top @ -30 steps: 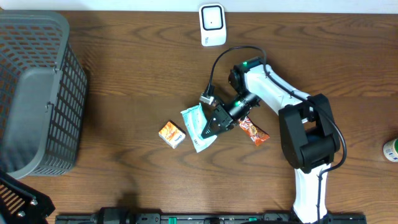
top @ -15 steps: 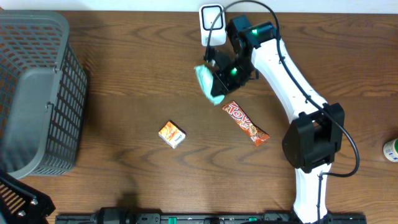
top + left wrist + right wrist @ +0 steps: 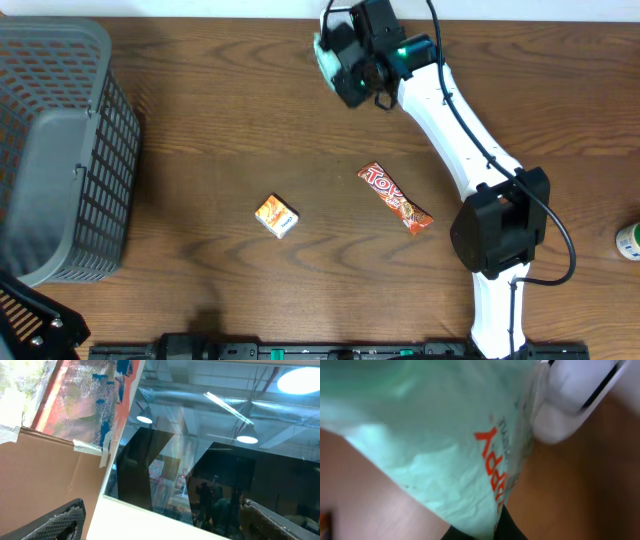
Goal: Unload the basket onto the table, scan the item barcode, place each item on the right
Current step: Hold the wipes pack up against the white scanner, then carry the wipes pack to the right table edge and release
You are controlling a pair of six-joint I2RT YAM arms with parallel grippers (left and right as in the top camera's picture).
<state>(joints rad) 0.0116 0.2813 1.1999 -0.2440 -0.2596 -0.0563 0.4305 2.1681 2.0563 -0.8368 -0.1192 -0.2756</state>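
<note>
The pale green packet point(image 3: 322, 54) hangs over the far edge of the tabletop point(image 3: 200, 100), near its middle. It is clamped in the right gripper point(image 3: 338, 66), whose jaws are pressed together on the film. In the right wrist view the packet, with its red lettering, lies just beside and partly across the white barcode scanner point(image 3: 576, 395); whether they touch I cannot tell.

The step in hand looks like presenting the packet to the scanner. No barcode shows on the visible side, so the next move probably calls for turning or shifting the packet until its code faces the scanner window.

A red-orange snack bar point(image 3: 396, 198) and a small orange box point(image 3: 276, 216) lie mid-table, well apart from it. A grey basket point(image 3: 60, 150) stands at the left edge. The left gripper point(image 3: 165, 517) is off to the side, jaws wide apart, holding nothing.
</note>
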